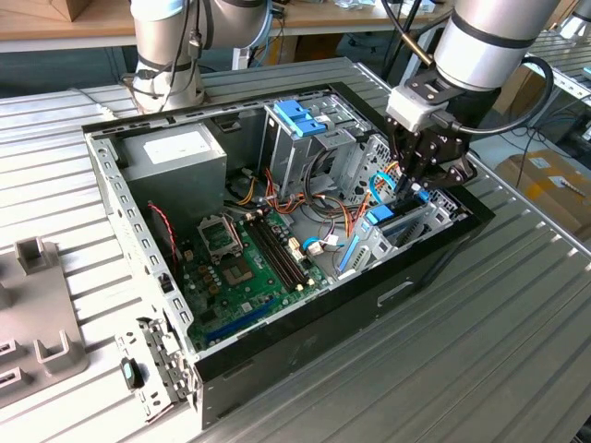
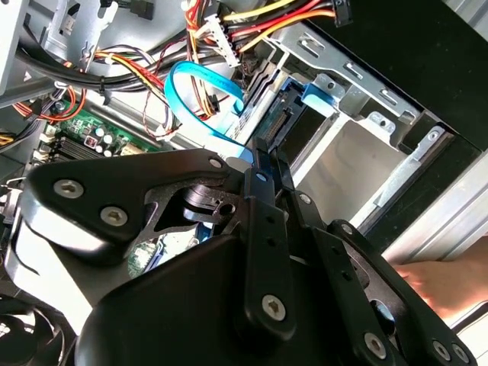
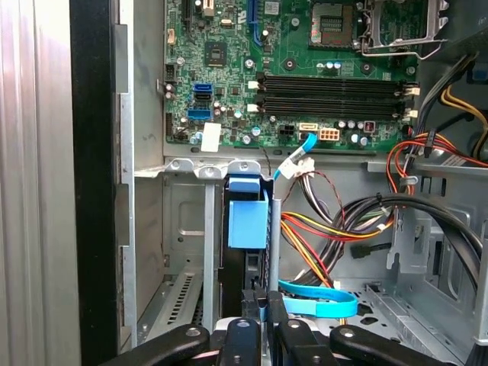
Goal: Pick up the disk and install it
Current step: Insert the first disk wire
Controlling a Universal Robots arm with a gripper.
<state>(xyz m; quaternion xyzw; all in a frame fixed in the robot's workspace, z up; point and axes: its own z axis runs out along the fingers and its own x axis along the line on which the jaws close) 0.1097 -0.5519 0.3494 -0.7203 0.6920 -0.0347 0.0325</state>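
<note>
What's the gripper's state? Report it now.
Gripper: fingers shut on the disk, which stands edge-on in the drive bay.

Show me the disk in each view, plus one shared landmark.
Exterior view: disk on edge in the bay, toward the exterior view's right.
First wrist view: disk edge-on between the bay's metal walls.
Second wrist view: disk slotted into the bay.
Shared landmark: flat blue cable beside the bay.

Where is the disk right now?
The disk stands on edge in the metal bay on the exterior view's right, beside the green board, with the gripper at its upper edge.
</note>
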